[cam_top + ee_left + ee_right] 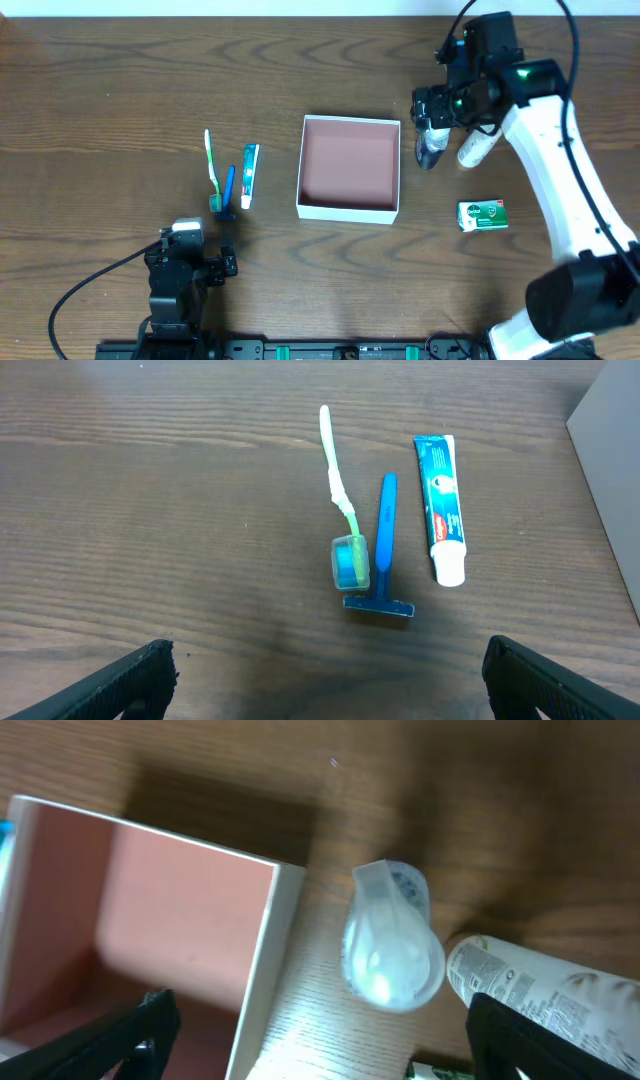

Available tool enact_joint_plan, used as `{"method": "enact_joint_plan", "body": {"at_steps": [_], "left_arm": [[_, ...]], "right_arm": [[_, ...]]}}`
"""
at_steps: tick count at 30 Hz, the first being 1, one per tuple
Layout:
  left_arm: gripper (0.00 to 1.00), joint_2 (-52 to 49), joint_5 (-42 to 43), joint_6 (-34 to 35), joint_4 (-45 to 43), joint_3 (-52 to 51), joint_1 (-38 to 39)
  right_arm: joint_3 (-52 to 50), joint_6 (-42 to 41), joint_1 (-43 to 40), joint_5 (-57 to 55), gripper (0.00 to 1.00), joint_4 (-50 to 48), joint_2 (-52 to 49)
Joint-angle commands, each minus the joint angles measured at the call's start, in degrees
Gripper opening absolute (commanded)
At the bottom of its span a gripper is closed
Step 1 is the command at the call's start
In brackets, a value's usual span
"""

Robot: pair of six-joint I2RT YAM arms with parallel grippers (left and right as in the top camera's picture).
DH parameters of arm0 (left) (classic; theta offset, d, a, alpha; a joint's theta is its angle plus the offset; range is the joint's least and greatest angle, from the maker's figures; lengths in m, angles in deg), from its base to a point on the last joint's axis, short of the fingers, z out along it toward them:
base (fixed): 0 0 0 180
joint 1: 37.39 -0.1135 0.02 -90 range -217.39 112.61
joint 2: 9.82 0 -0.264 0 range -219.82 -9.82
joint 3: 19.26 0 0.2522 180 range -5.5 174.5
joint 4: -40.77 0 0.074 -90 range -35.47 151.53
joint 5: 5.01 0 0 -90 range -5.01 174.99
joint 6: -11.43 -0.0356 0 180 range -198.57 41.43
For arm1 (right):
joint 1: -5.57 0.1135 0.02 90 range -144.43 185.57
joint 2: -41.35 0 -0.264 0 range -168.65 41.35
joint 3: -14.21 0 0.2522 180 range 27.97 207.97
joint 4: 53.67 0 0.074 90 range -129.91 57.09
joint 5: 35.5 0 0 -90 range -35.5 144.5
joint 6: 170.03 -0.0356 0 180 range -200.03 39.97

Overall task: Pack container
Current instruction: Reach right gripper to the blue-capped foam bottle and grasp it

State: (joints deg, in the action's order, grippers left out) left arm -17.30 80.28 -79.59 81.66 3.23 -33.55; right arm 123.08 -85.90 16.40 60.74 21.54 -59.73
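Note:
The container (pixel 347 211) stands mid-table, a square shallow box with white walls and a bare reddish-brown inside. My right gripper (pixel 437 108) is open and empty above a small bottle with a clear cap (pixel 431 150), just right of the container. In the right wrist view its fingers (pixel 320 1042) straddle the container's right wall (pixel 268 955) and the capped bottle (pixel 392 945). My left gripper (pixel 187 232) is open and empty at the front left. In the left wrist view its fingers (pixel 325 680) sit short of the toiletries.
A green and white toothbrush (pixel 338 490), a blue razor (pixel 384 545) and a toothpaste tube (pixel 440 505) lie side by side left of the container. A white bottle (pixel 474 150) lies beside the capped bottle. A green soap box (pixel 482 215) lies at the front right.

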Motion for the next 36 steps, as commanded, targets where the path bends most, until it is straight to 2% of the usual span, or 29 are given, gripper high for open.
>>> {"method": "enact_joint_plan", "body": {"at_steps": [1, 5, 9, 15, 25, 30, 36], "left_arm": [[0.98, 0.39, -0.2, 0.92, 0.17, -0.98, -0.28], [0.98, 0.39, -0.22, 0.92, 0.17, -0.98, -0.28], [0.98, 0.39, -0.2, 0.92, 0.17, -0.98, -0.28], [0.98, 0.39, -0.2, 0.92, 0.17, -0.98, -0.28], [0.98, 0.39, -0.22, 0.92, 0.17, -0.98, -0.28], [0.98, 0.37, -0.22, 0.92, 0.17, -0.98, -0.28], [0.98, 0.37, -0.22, 0.92, 0.17, -0.98, -0.28]], "right_arm": [[1.36, -2.29, -0.26, -2.08, 0.9, -0.15, -2.93], [1.31, -6.47, -0.35, -6.23, 0.86, 0.09, -6.58], [1.31, -6.6, -0.37, -6.4, 0.77, -0.24, -8.98], [1.31, -7.96, -0.37, -8.85, 0.75, -0.79, -9.51], [1.14, -9.62, -0.37, -9.03, 0.54, -0.96, -9.55], [1.09, -9.6, -0.22, -9.03, 0.56, 0.28, -9.64], [1.09, -10.03, -0.2, -9.03, 0.46, 0.07, -9.62]]}}
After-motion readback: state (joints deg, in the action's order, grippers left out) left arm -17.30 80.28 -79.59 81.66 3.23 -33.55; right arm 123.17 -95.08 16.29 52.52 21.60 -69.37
